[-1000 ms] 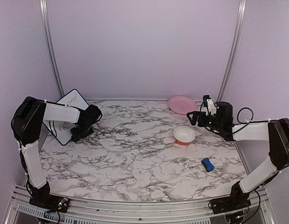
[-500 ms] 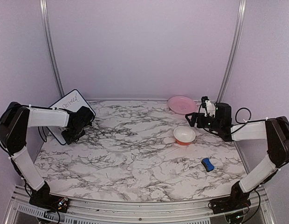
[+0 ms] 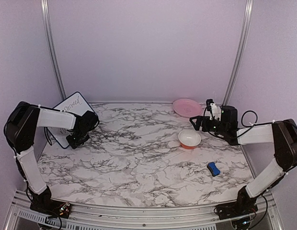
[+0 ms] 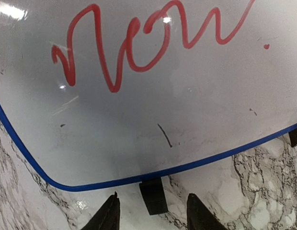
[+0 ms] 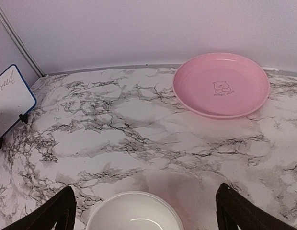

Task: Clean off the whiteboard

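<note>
The whiteboard (image 3: 74, 109) with a blue frame and red handwriting stands tilted at the far left of the table. It fills the left wrist view (image 4: 153, 96), and one of its black feet (image 4: 153, 197) sits between my fingertips. My left gripper (image 3: 75, 140) is open and empty, right at the board's lower edge (image 4: 151, 211). My right gripper (image 3: 196, 123) is open and empty, held above the table near the bowl (image 5: 143, 213). A small blue eraser block (image 3: 213, 168) lies on the table at the right front. The board's corner also shows in the right wrist view (image 5: 12, 98).
A pink plate (image 3: 187, 107) lies at the back right, also in the right wrist view (image 5: 220, 85). An orange bowl with a white inside (image 3: 189, 139) stands just below my right gripper (image 5: 134, 211). Walls close the table on three sides.
My left arm swung left, and its gripper shifted left along the board's lower edge. My right gripper barely moved. The board, bowl, plate and eraser stayed put.
</note>
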`<state>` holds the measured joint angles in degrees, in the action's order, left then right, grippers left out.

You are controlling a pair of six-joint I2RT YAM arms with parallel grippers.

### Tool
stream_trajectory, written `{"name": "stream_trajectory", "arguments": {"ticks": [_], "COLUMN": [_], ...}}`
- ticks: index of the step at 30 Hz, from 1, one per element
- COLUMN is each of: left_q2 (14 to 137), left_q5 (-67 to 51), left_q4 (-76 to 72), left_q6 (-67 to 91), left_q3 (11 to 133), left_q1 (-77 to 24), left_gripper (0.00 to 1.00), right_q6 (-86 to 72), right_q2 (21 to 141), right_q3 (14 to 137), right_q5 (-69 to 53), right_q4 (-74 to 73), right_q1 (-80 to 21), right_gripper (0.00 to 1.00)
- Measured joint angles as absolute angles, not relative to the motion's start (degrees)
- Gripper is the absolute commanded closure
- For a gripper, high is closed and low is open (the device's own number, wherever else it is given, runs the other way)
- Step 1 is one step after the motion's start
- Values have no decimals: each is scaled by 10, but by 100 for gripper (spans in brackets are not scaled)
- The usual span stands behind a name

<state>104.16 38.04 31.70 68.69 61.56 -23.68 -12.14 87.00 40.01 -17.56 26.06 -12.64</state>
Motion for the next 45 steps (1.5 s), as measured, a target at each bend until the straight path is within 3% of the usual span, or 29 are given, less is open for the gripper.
{"name": "stream_trajectory", "arguments": {"ticks": [10, 13, 20, 30, 45], "left_q2": [1068, 1068, 1068, 1067, 1139], "left_q5": [362, 363, 353, 309, 269], "left_q4": [309, 306, 305, 304, 330], "left_q6": [685, 686, 684, 700, 788], "left_q3": [623, 623, 626, 641, 753], "left_q1": [-226, -223, -244, -366, -542], "left_gripper": [94, 100, 100, 100, 97], "right_q6": [-122, -122, -124, -123, -113], "right_q2": [870, 870, 872, 883, 925], "right_q3": [400, 400, 399, 399, 399], "right_q5": [-185, -191, -209, -219, -136], "right_q4": [261, 262, 286, 295, 296], "right_q1": [-127, -127, -127, -145, -280], "right_gripper": [2, 2, 2, 2, 2]}}
